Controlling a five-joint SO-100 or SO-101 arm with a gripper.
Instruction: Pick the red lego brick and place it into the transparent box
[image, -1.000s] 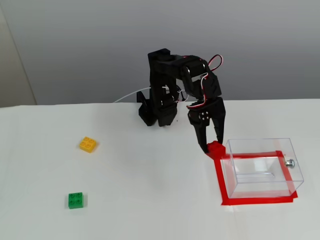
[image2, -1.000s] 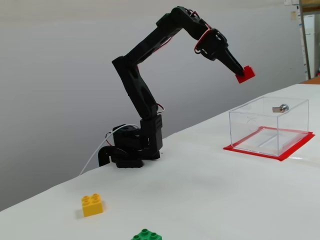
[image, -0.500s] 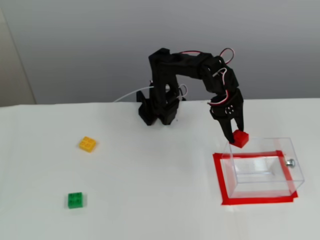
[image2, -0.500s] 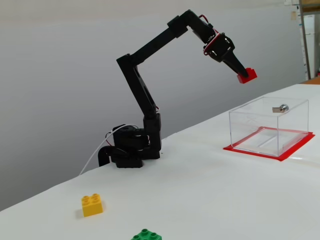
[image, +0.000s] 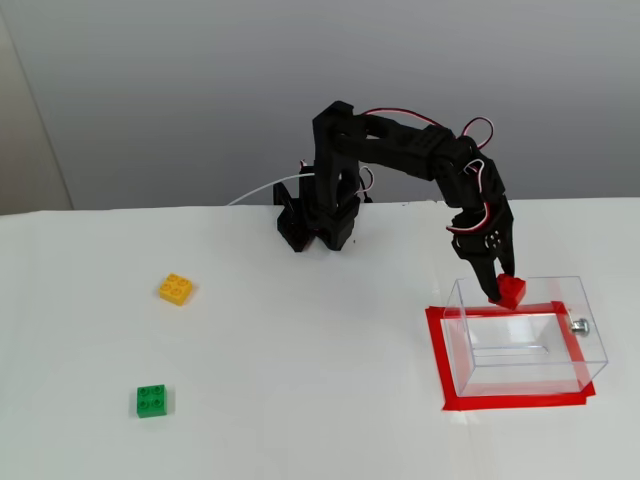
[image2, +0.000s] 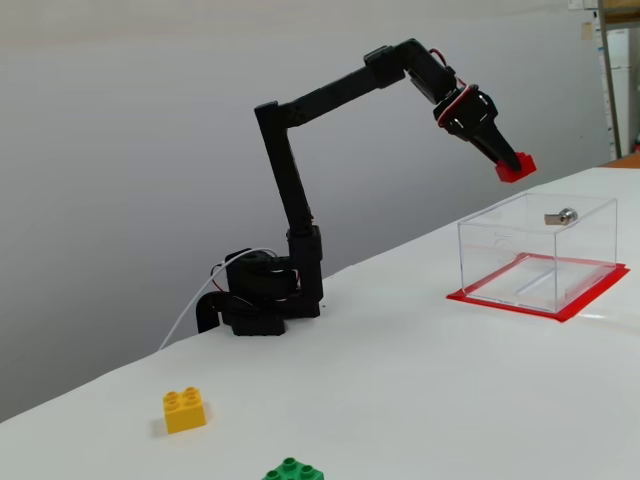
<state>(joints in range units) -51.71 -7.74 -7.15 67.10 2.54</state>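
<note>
Red lego brick (image2: 516, 166) in claw (image2: 512, 163)

The black arm rises upright from its base near the worktop's far edge, bends at the elbow and reaches out nearly level in both fixed views. Its wrist tips steeply down, so the end effector (image: 504, 292) (image2: 514, 166) points at a slant toward the worktop. The jaws are closed on the brick (image: 511, 291) (image2: 517, 167), held in the air.

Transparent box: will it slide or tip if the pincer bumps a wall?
The transparent box looks thin-walled and empty, so probably light and easy to shove. Its low, wide shape suggests sliding rather than tipping. Whether the red tape anchors it is unclear.
</note>
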